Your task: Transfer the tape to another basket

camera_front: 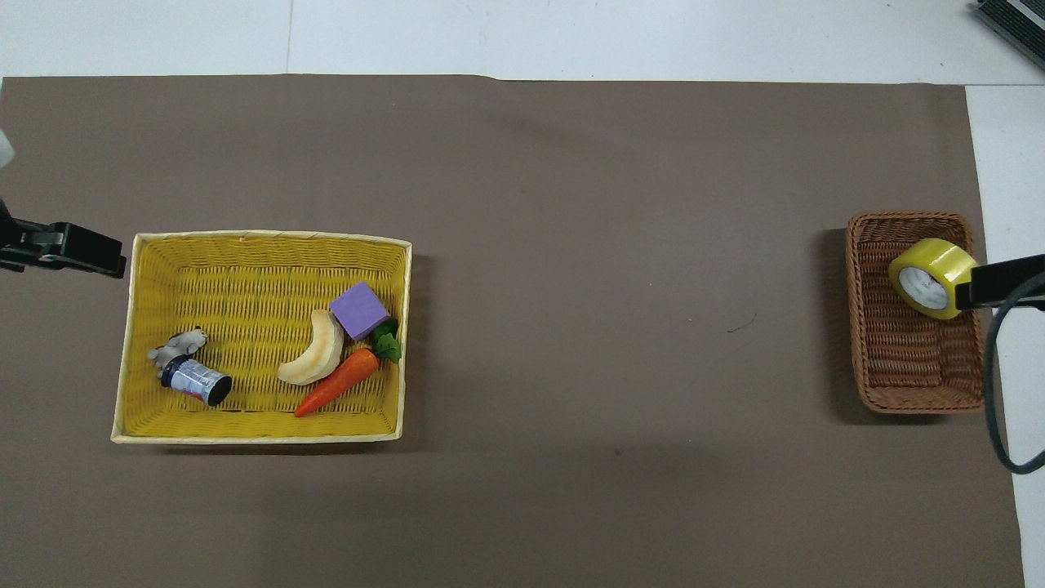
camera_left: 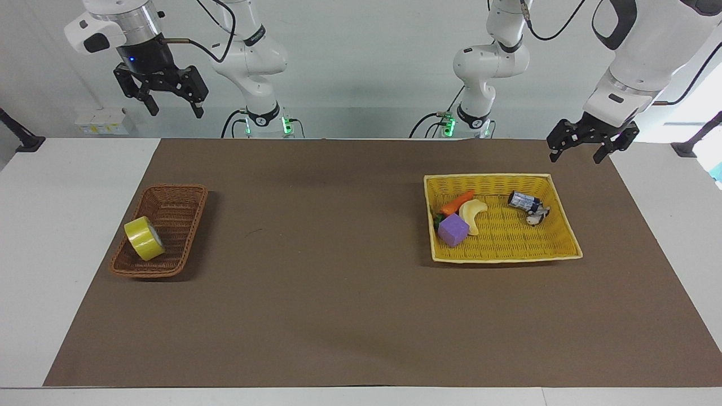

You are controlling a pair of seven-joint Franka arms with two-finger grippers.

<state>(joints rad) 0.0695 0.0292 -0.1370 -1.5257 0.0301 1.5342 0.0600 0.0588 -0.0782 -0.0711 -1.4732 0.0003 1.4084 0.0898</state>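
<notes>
The yellow tape roll [camera_left: 144, 238] stands on its edge in the narrow dark-brown wicker basket [camera_left: 179, 194], at the end farther from the robots. It also shows in the overhead view [camera_front: 931, 278], in the same basket [camera_front: 906, 367]. My right gripper [camera_left: 175, 110] is open and empty, high in the air. From above, one of its fingers [camera_front: 1002, 280] covers the basket's outer rim beside the tape. My left gripper [camera_left: 576, 158] is open and empty and waits above the mat by the yellow basket's corner.
The wider yellow basket [camera_left: 491, 179] toward the left arm's end holds a purple cube [camera_left: 453, 229], a banana [camera_left: 472, 214], a carrot [camera_left: 457, 203] and a small can [camera_left: 523, 200]. A brown mat [camera_left: 338, 282] covers the table.
</notes>
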